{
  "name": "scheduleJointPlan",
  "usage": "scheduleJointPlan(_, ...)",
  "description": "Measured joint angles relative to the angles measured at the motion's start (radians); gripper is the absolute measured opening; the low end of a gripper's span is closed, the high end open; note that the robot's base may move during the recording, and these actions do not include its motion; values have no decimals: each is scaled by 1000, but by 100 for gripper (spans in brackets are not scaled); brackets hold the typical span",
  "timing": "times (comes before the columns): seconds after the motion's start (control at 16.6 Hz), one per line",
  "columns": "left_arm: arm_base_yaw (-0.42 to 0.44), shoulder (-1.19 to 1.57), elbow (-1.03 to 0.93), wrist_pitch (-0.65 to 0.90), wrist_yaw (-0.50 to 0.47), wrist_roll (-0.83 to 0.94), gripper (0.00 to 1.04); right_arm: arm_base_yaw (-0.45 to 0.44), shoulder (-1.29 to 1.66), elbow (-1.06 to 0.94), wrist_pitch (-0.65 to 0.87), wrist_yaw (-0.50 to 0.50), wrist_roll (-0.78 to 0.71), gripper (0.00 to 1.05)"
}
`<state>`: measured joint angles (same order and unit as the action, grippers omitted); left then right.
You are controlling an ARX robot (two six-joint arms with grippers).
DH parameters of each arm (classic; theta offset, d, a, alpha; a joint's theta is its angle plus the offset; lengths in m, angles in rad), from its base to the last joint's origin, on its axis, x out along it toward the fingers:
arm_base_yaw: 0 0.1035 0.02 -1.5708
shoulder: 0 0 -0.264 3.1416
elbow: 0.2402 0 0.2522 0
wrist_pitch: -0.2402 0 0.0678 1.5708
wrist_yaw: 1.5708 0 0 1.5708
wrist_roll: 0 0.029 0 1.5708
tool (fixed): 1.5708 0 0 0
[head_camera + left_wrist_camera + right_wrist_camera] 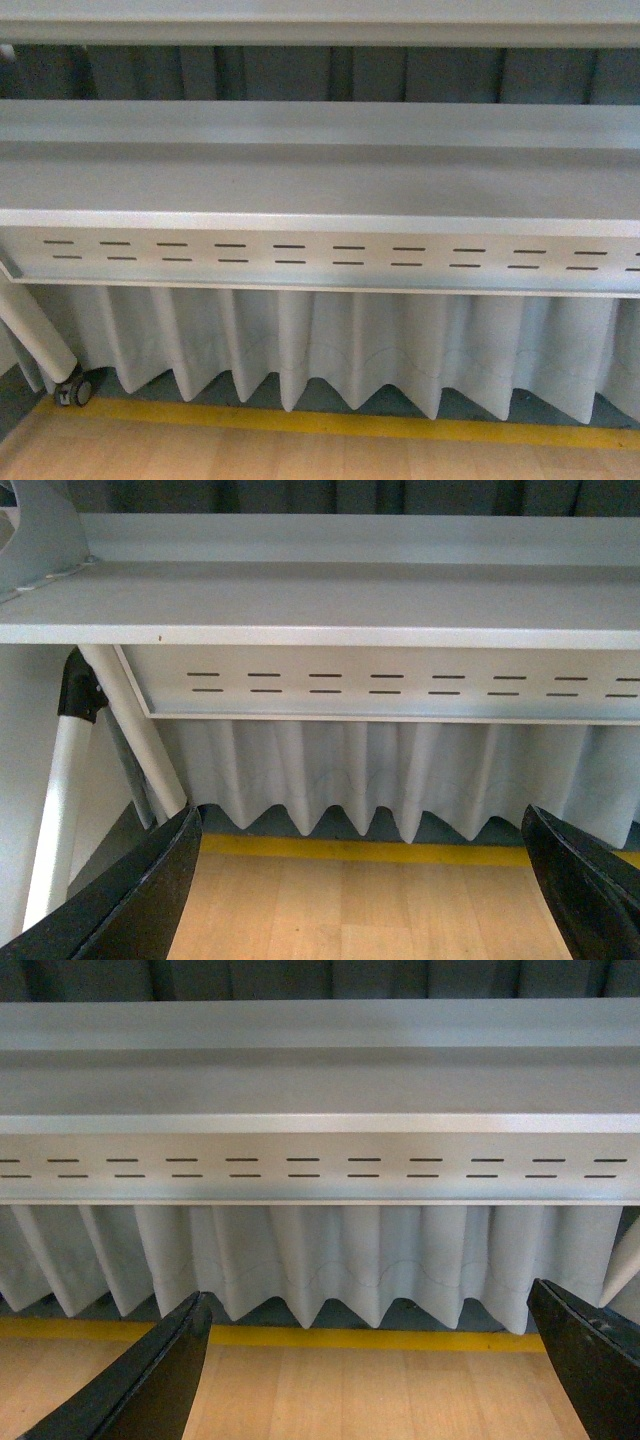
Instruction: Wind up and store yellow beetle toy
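Hanging above the pale wooden floor (pixel 300 455), the left hand (pixel 360 812) holds its black fingers (pixel 140 895) spread wide apart around nothing, and the right hand (pixel 368 1292) is spread the same way, also empty. Beyond them a yellow stripe (pixel 350 423) crosses the floor, with a small caster (pixel 75 390) at its left end. Behind it hangs a pleated grey curtain (pixel 350 340) beneath a slotted metal panel (pixel 320 255), which fronts the grey surface (pixel 300 180). I cannot tell where the yellow beetle toy is; no view shows it.

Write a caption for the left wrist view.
Left tool open and empty, facing a grey slotted shelf, pleated curtain and yellow floor stripe.
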<state>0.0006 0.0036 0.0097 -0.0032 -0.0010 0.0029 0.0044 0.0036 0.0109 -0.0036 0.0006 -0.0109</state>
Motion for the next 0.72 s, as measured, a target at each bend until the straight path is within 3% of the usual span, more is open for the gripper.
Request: scheduleJointPlan(0.72,0,0,0,0,0,0,98,0,0,0,0,0,0,98)
